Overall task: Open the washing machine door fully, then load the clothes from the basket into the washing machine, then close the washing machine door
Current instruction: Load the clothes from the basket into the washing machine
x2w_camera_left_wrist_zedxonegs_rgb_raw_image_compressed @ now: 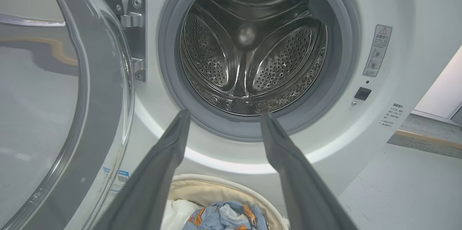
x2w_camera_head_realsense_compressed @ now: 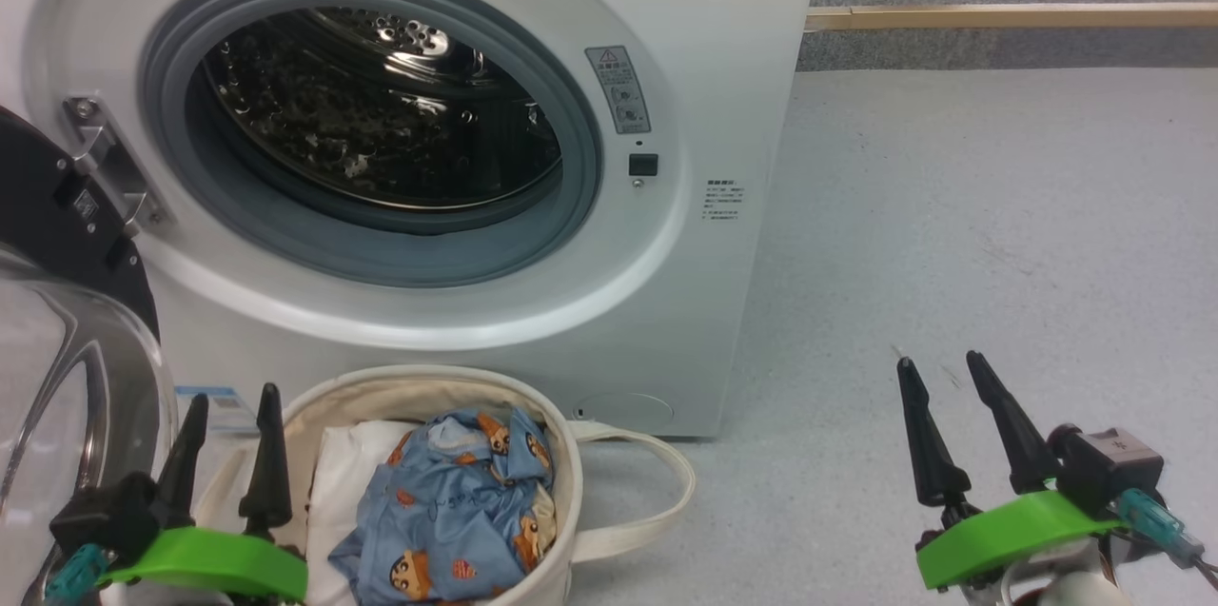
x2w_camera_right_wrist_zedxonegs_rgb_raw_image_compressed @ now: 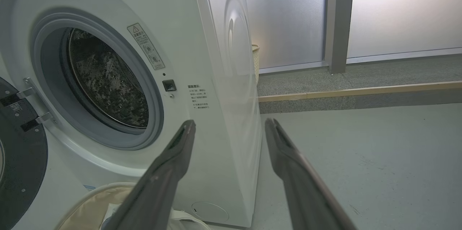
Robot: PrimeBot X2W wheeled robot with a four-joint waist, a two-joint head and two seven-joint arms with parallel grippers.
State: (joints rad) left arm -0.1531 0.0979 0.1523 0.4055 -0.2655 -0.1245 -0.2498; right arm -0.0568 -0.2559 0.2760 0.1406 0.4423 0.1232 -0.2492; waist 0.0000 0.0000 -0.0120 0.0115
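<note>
The white washing machine (x2w_camera_head_realsense_compressed: 723, 206) stands before me with its steel drum (x2w_camera_left_wrist_zedxonegs_rgb_raw_image_compressed: 252, 53) exposed. Its door (x2w_camera_head_realsense_compressed: 67, 340) is swung wide to the left, black rim and clear glass bowl (x2w_camera_left_wrist_zedxonegs_rgb_raw_image_compressed: 54, 114) showing. In front of the machine sits the cream basket (x2w_camera_head_realsense_compressed: 561, 482) holding the light-blue printed clothes (x2w_camera_head_realsense_compressed: 457, 511) beside a white cloth. My left gripper (x2w_camera_head_realsense_compressed: 233, 401) is open just left of the basket, nothing between its fingers. My right gripper (x2w_camera_head_realsense_compressed: 942, 368) is open over the floor to the right, empty.
Grey floor (x2w_camera_head_realsense_compressed: 999, 235) stretches right of the machine, ending at a wooden strip (x2w_camera_head_realsense_compressed: 1009, 16) and a raised step. A frosted wall and grey post (x2w_camera_right_wrist_zedxonegs_rgb_raw_image_compressed: 335, 20) lie beyond. A woven bin (x2w_camera_right_wrist_zedxonegs_rgb_raw_image_compressed: 255, 60) stands behind the machine.
</note>
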